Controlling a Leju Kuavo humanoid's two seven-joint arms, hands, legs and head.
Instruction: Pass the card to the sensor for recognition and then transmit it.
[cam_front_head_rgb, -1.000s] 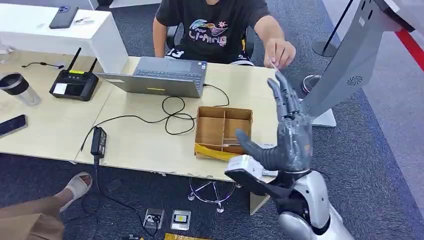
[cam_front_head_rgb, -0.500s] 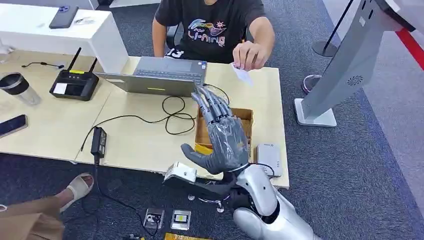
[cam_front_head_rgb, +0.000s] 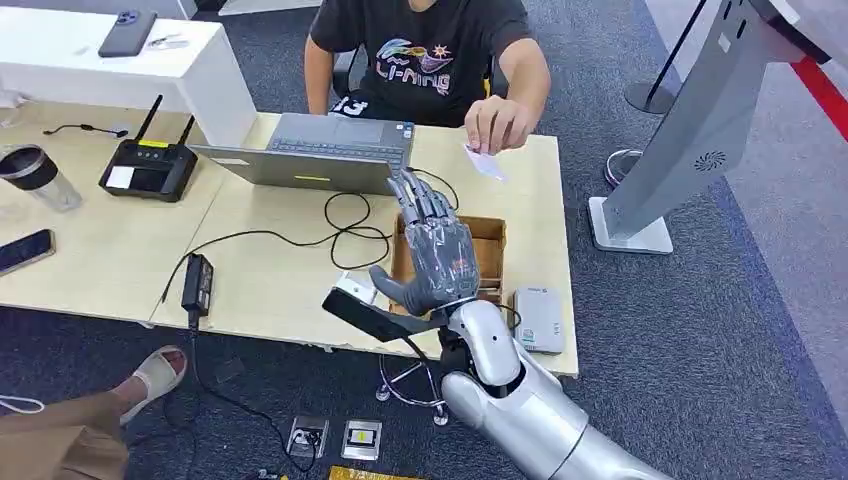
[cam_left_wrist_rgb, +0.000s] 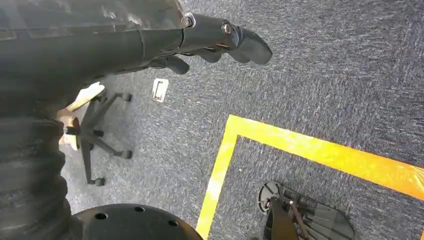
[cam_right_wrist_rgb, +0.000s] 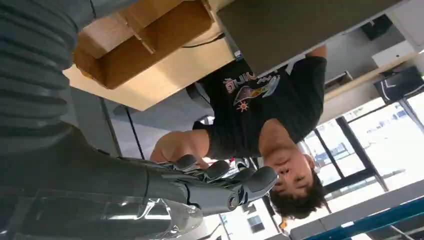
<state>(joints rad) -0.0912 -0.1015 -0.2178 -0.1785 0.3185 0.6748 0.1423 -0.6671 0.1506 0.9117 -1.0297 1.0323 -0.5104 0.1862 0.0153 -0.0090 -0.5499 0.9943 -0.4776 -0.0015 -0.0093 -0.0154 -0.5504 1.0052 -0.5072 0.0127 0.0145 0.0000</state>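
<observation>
Spanning pale wood-grain tabletop (cam_front_head_rgb: 280, 280) | compartmented cardboard box (cam_front_head_rgb: 487, 235) near centre of view | right hand (cam_front_head_rgb: 437, 255), ribbed grey, fingers spread, empty, above box | left hand (cam_left_wrist_rgb: 220, 42) curled, empty | thin white card (cam_front_head_rgb: 484, 163) pinched by person's hand (cam_front_head_rgb: 495, 122) at 1 o'clock

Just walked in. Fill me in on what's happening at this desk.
The person seated behind the laptop holds the white card above the desk; the robot is not holding it. The right robot hand hangs empty, fingers spread, over the wooden divider box, with the grey card reader lying near the desk's front edge. The left robot hand hangs over the carpet, holding nothing.
</observation>
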